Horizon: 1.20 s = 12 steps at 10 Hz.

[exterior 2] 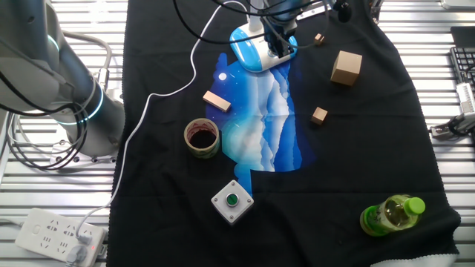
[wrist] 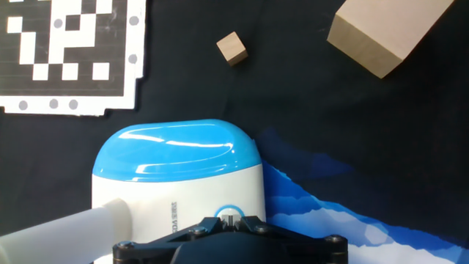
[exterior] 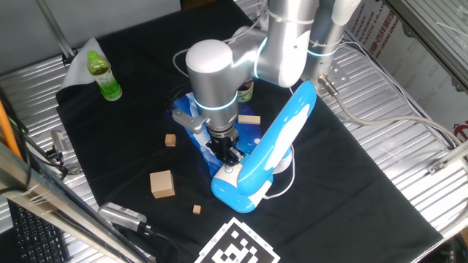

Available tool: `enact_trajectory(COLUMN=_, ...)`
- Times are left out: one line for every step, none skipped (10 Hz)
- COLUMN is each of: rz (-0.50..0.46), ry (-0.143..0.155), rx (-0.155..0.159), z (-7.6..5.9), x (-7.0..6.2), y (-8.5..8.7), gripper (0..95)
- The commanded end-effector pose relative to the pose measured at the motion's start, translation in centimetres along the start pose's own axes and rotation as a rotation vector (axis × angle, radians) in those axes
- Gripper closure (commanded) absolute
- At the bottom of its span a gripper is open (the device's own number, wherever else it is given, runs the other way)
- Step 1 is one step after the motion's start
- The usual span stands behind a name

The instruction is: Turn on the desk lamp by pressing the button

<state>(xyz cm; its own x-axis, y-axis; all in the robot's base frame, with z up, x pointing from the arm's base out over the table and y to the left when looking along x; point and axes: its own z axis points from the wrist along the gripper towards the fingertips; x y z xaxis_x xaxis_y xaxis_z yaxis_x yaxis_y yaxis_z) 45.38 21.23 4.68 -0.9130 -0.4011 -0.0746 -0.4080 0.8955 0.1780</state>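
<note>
The desk lamp (exterior: 281, 135) is sky-blue and white, and its long oval arm leans up to the right over its rounded base (exterior: 235, 188). It also shows in the other fixed view (exterior 2: 252, 50) at the top and in the hand view (wrist: 176, 172). The button (wrist: 229, 213) is a small white disc with a blue ring on the base. My gripper (wrist: 230, 217) points straight down, and its fingertips are together and sit on the button, hiding most of it. In one fixed view the gripper (exterior: 229, 159) stands over the base beside the lamp arm.
Wooden blocks (exterior: 162, 183) (exterior: 170, 140) (exterior: 248, 120) lie around the lamp on the black cloth. A blue-white patterned sheet (exterior 2: 263, 119), a tape roll (exterior 2: 202, 138), a green push button box (exterior 2: 231, 200) and a green bottle (exterior: 104, 74) are nearby. A marker board (wrist: 69, 51) lies in front.
</note>
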Motion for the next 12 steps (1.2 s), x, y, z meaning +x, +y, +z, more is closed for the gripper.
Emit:
enact_trajectory(rz=0.001, ry=0.000, rx=0.003, z=0.09, x=0.04, y=0.00, gripper=95.0)
enact_trajectory(rz=0.003, ry=-0.003, rx=0.001, z=0.23, x=0.05, y=0.03, gripper=95.0)
enact_trajectory(rz=0.005, ry=-0.004, rx=0.001, z=0.33, x=0.06, y=0.10, gripper=95.0)
enact_trajectory(rz=0.006, ry=-0.003, rx=0.003, z=0.40, x=0.06, y=0.15, gripper=95.0)
enact_trajectory(rz=0.006, ry=-0.004, rx=0.001, z=0.42, x=0.06, y=0.18, gripper=95.0)
enact_trajectory(rz=0.006, ry=-0.004, rx=0.003, z=0.45, x=0.06, y=0.19, gripper=95.0)
enact_trajectory(rz=0.006, ry=-0.003, rx=0.003, z=0.48, x=0.06, y=0.19, gripper=95.0)
enact_trajectory(rz=0.006, ry=-0.003, rx=0.003, z=0.55, x=0.06, y=0.20, gripper=95.0)
enact_trajectory(rz=0.006, ry=-0.004, rx=0.004, z=0.62, x=0.06, y=0.18, gripper=95.0)
enact_trajectory(rz=0.006, ry=-0.005, rx=0.004, z=0.73, x=0.05, y=0.18, gripper=95.0)
enact_trajectory(rz=0.007, ry=-0.005, rx=0.005, z=0.81, x=0.03, y=0.19, gripper=95.0)
enact_trajectory(rz=0.009, ry=-0.005, rx=0.006, z=0.84, x=-0.01, y=0.21, gripper=95.0)
